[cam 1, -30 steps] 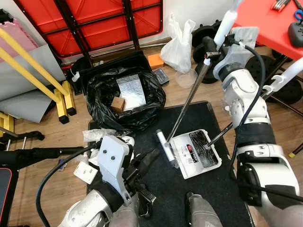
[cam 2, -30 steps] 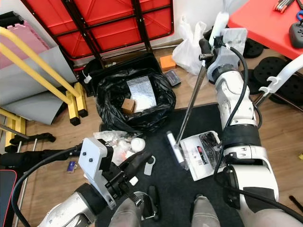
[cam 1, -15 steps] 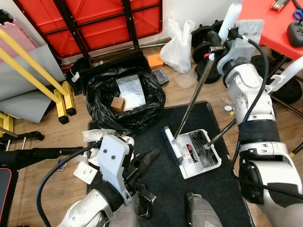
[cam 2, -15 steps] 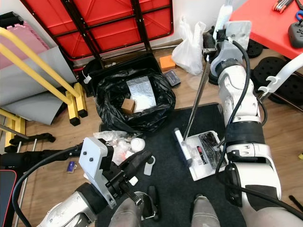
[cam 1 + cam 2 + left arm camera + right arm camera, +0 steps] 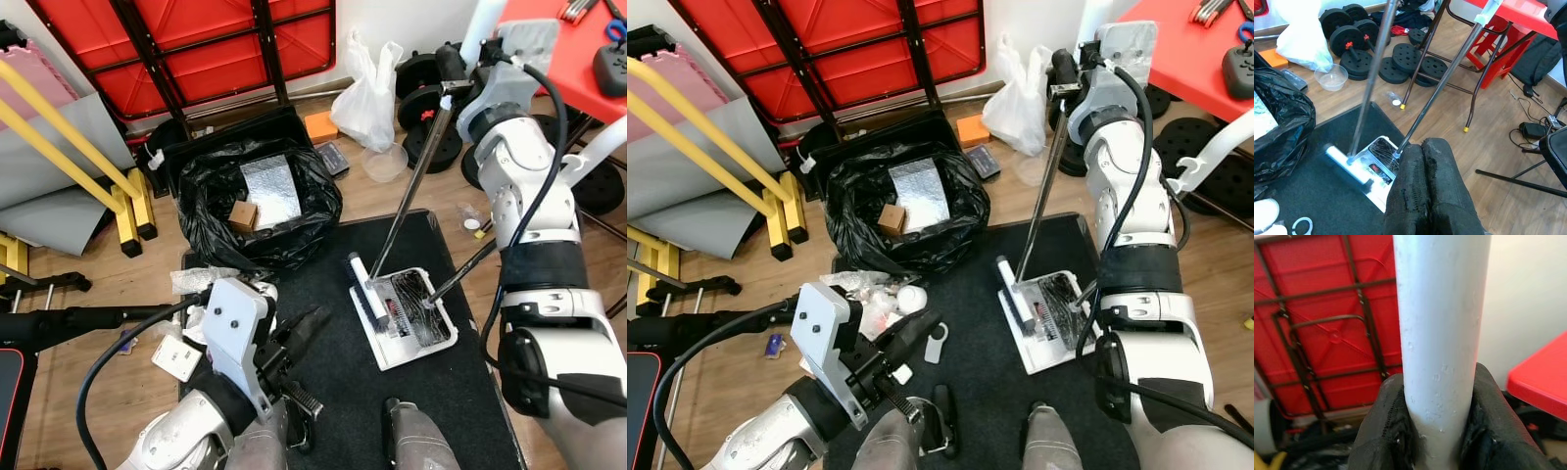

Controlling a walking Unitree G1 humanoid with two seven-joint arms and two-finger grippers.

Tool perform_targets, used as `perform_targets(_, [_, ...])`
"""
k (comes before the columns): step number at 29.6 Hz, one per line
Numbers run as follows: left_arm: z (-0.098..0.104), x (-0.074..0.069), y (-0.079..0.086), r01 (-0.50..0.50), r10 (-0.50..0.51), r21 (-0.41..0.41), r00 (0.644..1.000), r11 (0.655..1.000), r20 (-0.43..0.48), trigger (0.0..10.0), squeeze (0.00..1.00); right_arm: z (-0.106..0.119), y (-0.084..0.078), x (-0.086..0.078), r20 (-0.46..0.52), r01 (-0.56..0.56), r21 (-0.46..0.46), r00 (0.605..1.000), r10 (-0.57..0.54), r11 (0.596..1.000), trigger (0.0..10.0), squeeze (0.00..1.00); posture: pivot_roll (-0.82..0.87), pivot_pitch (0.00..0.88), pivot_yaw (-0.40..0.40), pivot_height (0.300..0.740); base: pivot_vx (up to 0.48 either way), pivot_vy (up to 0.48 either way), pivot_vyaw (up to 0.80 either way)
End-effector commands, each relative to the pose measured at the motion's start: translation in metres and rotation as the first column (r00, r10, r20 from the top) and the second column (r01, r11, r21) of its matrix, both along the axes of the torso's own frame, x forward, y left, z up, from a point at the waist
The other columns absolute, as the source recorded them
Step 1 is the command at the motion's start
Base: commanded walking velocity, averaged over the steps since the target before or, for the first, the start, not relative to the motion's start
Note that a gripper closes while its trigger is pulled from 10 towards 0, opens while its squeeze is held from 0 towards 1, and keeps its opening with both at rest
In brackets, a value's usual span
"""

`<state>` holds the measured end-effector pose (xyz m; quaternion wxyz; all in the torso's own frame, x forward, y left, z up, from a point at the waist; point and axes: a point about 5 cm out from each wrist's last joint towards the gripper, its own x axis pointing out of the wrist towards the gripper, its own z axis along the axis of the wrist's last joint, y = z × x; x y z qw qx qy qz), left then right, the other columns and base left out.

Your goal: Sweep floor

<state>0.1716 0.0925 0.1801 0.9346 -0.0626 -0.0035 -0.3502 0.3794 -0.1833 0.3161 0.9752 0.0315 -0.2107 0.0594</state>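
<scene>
A broom with a silver pole and a white grip stands tilted on the black mat. Its white and black head rests against the front lip of a white dustpan, which holds dark debris. My right gripper is high up, shut on the broom's white grip. The dustpan's thin metal handle rises toward the red table. My left gripper hangs low over the mat with its fingers pressed together and nothing in them. Crumpled litter lies at the mat's left edge.
A black bin bag holding a box and foil stands behind the mat. Beyond it are a white plastic bag, a clear bowl and weight plates. A red table stands at right; yellow rails at left.
The broom head has slid right across the mat up to the dustpan's lip. My right gripper has moved up and right with the handle. The left arm has stayed put.
</scene>
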Motion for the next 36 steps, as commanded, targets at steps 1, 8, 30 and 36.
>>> perform_targets(1, [-0.005,-0.004,-0.002,0.080,-0.080,0.001,0.997,0.997,-0.019,10.0,0.00,0.018,0.010,-0.005,0.072,-0.077,0.045,0.995,0.073,0.996,10.0,0.00,0.03,0.328,0.066,0.740,0.000,0.000,0.00])
perform_targets(8, [-0.006,-0.002,-0.002,0.079,-0.079,0.000,0.997,0.997,-0.020,10.0,0.00,0.015,0.024,-0.008,0.038,-0.194,0.051,0.981,0.192,0.980,10.0,0.00,0.03,0.311,0.062,0.740,0.000,0.000,0.00])
perform_targets(30, [-0.009,0.051,0.047,-0.328,0.322,0.052,0.942,0.943,0.090,10.0,0.00,-0.014,0.044,-0.052,-0.099,-0.586,-0.260,0.807,0.583,0.767,10.0,0.00,-0.03,0.101,0.046,0.740,0.000,0.000,0.65])
perform_targets(36, [-0.008,0.056,0.058,-0.393,0.387,0.043,0.916,0.919,0.102,10.0,0.00,-0.024,0.050,-0.062,-0.118,-0.651,-0.234,0.756,0.644,0.722,10.0,0.00,-0.03,0.080,0.045,0.740,0.000,0.000,0.80])
